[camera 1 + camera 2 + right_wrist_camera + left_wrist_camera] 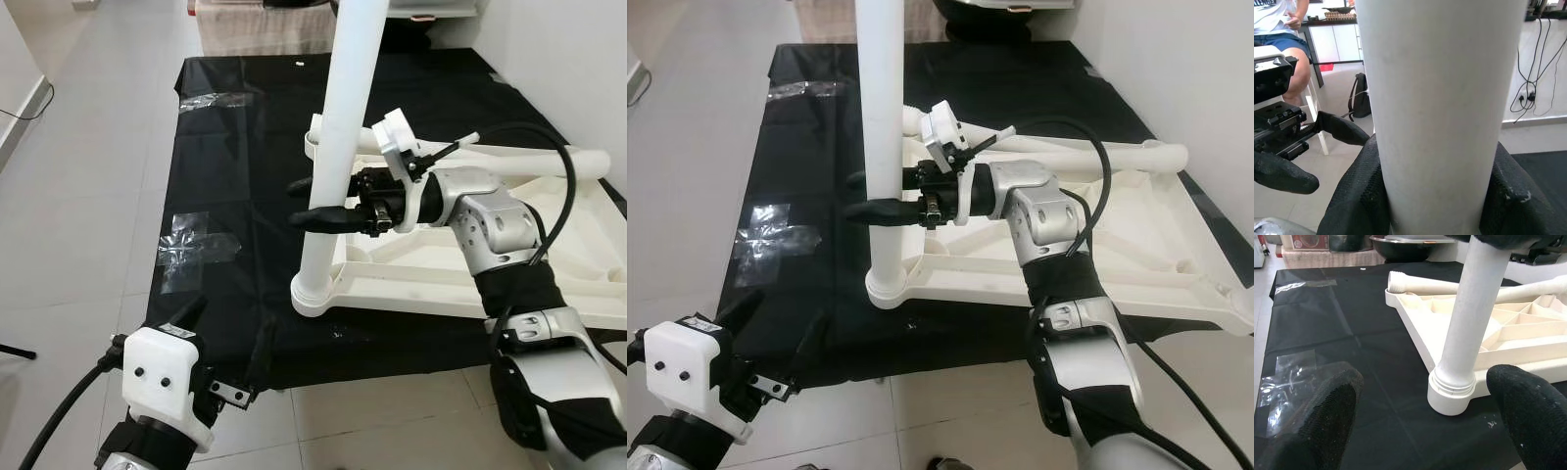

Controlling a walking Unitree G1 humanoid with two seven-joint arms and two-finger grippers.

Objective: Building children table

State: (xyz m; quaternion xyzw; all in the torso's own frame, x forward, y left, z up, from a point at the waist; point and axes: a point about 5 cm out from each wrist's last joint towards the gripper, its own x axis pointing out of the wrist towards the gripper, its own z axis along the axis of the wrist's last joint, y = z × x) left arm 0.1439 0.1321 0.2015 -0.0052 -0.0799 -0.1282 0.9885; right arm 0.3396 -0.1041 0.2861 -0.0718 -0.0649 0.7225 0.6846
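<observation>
I have the right end effector (312, 203) pinching the upright leg (338, 147) at mid-height, its foot socketed in the near corner of the upturned tabletop (549, 264) on the black sheet (225, 196); it looks light, stiff, slick plastic, and the left wrist view exposes the threaded collar (1451, 382) between the spread left end effector (1425, 416).

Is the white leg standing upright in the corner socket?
Yes, upright: the leg rises from the tabletop's corner socket, clamped by the right tool.
</observation>
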